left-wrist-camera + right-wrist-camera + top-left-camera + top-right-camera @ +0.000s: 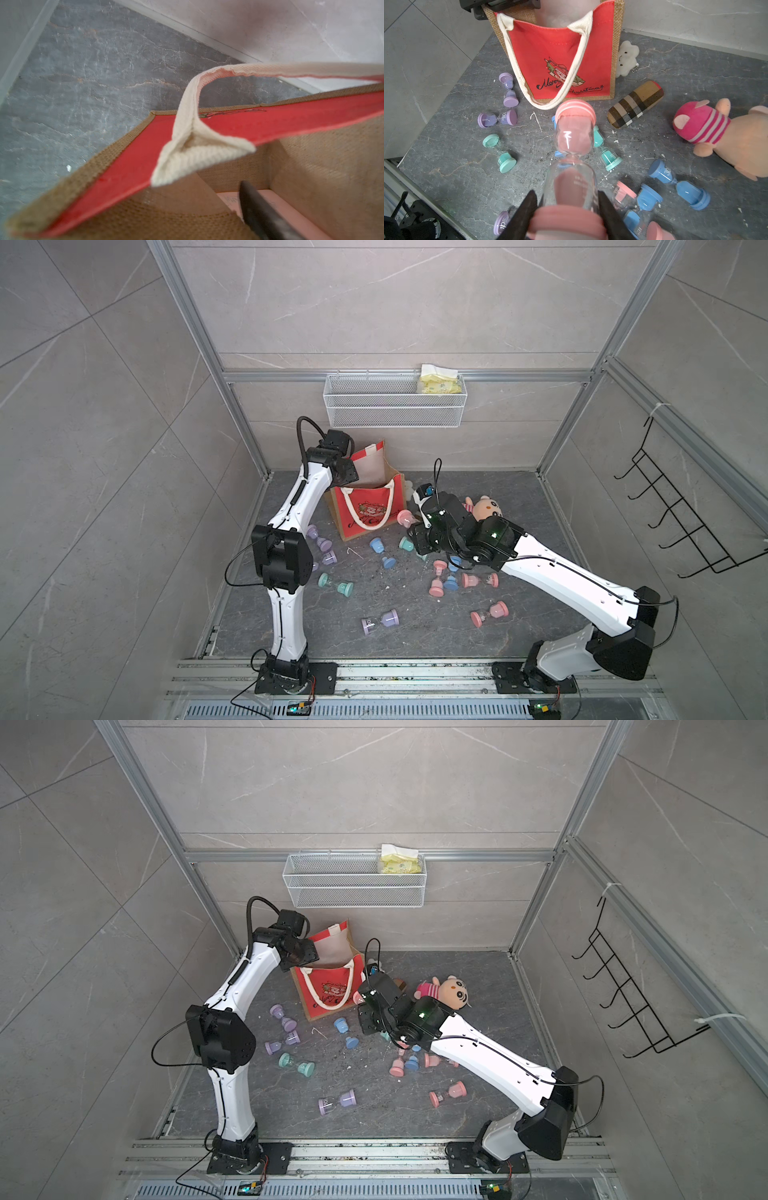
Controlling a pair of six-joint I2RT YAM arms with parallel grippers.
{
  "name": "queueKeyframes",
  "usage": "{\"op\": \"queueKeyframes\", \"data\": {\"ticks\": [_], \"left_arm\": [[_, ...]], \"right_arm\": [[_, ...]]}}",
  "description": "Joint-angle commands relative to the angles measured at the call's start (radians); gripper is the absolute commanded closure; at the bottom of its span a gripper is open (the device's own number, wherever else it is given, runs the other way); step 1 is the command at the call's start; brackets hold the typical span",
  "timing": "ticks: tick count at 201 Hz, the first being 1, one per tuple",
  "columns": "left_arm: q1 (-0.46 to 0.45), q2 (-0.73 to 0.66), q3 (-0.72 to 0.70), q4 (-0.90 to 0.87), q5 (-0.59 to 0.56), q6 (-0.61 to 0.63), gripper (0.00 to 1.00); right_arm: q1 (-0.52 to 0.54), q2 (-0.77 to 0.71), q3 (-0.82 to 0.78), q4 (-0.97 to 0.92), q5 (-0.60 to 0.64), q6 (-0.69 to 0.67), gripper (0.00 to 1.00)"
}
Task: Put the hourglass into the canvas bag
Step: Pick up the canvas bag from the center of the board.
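Bag within reach: the right gripper [566,196] is clamped on a pink hourglass [574,143], its fingers on either side of one glass bulb right by the end cap. The rest of the hourglass points out toward the bag [529,52]. In a top view the hourglass hangs in the air just right of the bag's near right corner, not yet over the opening, above a floor [374,639] strewn with other hourglasses [380,620].

The left gripper [348,475] is at the bag's far left rim with one finger [259,214] down inside, beside a handle [187,158]. It is not yet pinching the cloth.

The hourglass looks light, but it is smooth, thin-necked glass and likely fragile. The ridged plastic caps seem the safest hold, never the waist. Gripped at one end, it may swing or slip, so it probably calls for a low, gentle release inside the soft-sided bag.
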Motion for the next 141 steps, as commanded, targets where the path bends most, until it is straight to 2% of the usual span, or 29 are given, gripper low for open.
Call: {"op": "queueKeyframes", "data": {"ticks": [1,57,72,116,141], "left_arm": [[0.003,-0.009,0.009,-0.014,0.005,0.065,0.41],[0.002,-0.138,-0.121,0.075,0.008,0.131,0.81],[0.001,-0.183,-0.167,0.119,0.026,0.143,0.89],[-0.007,-0.329,-0.330,0.223,0.076,0.186,1.00],[-0.013,-0.403,-0.416,0.251,0.093,0.215,1.00]], "right_arm": [[-0.005,-0.021,0.034,0.017,0.021,-0.024,1.00],[-0.004,-0.018,0.075,0.010,-0.008,-0.019,1.00],[-0.004,-0.008,0.099,0.005,-0.022,-0.010,1.00],[0.000,0.019,0.175,0.019,-0.065,0.015,1.00],[0.001,0.077,0.257,-0.005,-0.064,0.025,1.00]]}}
